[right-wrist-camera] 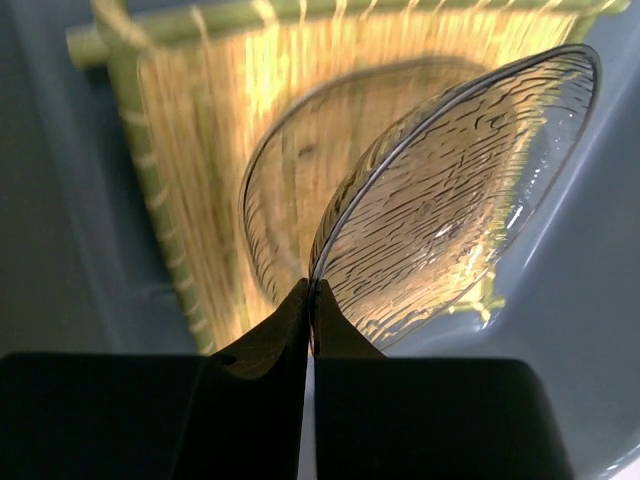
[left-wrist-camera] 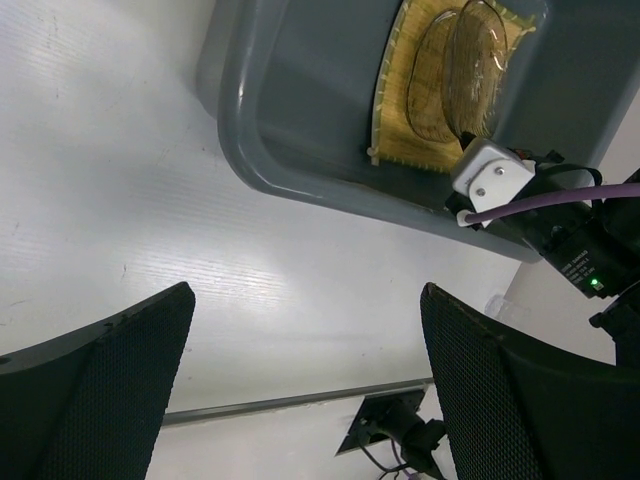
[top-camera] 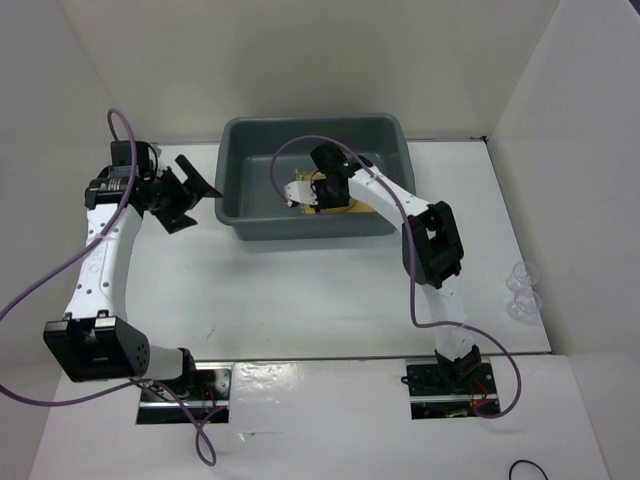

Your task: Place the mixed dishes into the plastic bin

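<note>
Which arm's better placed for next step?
Right. The right fingers pinch the clear plate by its rim over the yellow mat inside the bin; likely it just releases. The left fingers stand open outside it.

The grey plastic bin (top-camera: 232,190) sits at the middle of the tabletop's far edge. The right arm bends over the bin's near wall, and the right gripper (top-camera: 320,196) hangs low inside, above a yellow woven mat (top-camera: 340,209) lying on the floor of the bin. From here its fingers are too bunched to show what they hold. The left gripper (top-camera: 195,193) hovers just beside the bin's left wall, its black jaws spread wide with nothing between them. A small cluster of clear dishes (top-camera: 522,290) stands close to the tabletop's right edge, well apart from the bin.
</note>
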Controlling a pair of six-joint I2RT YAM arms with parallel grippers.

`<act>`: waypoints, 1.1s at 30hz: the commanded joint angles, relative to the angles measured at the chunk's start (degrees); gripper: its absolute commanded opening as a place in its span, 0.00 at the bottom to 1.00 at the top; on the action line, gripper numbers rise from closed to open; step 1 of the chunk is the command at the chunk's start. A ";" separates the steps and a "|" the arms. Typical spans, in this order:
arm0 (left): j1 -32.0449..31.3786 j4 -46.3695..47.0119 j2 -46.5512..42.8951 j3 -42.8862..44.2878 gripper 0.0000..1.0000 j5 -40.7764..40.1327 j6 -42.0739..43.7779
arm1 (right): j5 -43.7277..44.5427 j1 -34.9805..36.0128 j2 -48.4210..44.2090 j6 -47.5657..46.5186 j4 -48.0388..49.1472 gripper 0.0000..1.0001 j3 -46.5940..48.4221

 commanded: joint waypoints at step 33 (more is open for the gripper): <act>0.82 3.63 -1.38 0.64 1.00 2.88 -1.07 | 18.66 -10.87 13.04 40.19 -23.55 0.76 65.98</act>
